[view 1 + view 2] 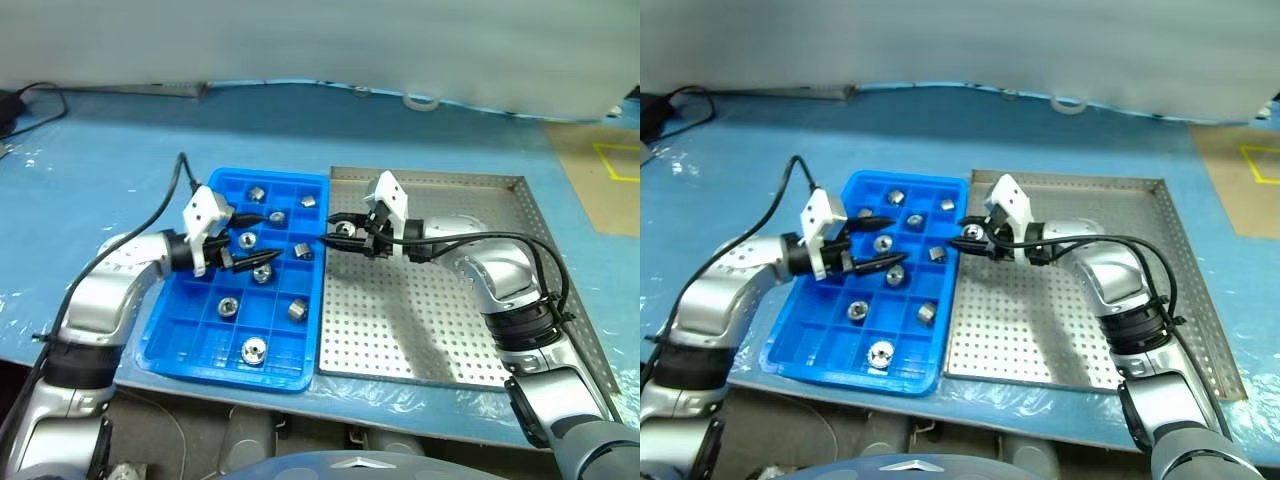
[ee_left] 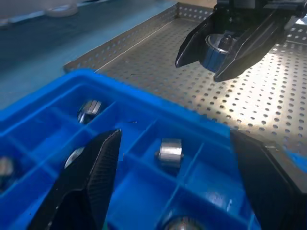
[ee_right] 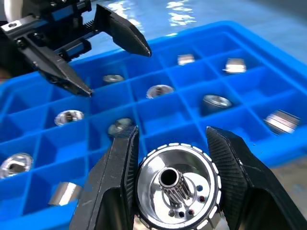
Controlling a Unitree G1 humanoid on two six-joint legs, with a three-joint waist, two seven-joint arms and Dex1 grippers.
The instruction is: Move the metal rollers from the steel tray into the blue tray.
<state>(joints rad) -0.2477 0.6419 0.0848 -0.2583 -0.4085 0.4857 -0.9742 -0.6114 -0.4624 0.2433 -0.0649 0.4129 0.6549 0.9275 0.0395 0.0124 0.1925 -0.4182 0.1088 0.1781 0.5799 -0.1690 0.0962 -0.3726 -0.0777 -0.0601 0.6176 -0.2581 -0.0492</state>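
1. One roller (image 3: 177, 191) is clamped between the two black fingers of the right gripper (image 1: 340, 233), held in the air just above the seam where the blue tray's right edge meets the steel tray's left edge, near the far corners of both.
2. The jaws are partly open, squeezing the roller from both sides; its round face with the centre hole points toward the blue tray.
3. The other rollers (image 1: 256, 349) lie in the blue tray (image 1: 175, 345), each in its own square compartment: several in the far rows, a few in the middle, and one near the front edge. Some lie on their sides, some sit on end.
4. The steel tray (image 1: 420, 330) sits just to the right of the blue tray, their long edges touching or nearly so. Its perforated floor shows no roller on the visible part.
5. The left gripper (image 1: 252, 240) hovers over the left half of the blue tray, its fingers spread wide apart with nothing between them, tips pointing toward the right gripper.
6. Both trays rest on a blue sheet (image 1: 120, 130) that covers the table.
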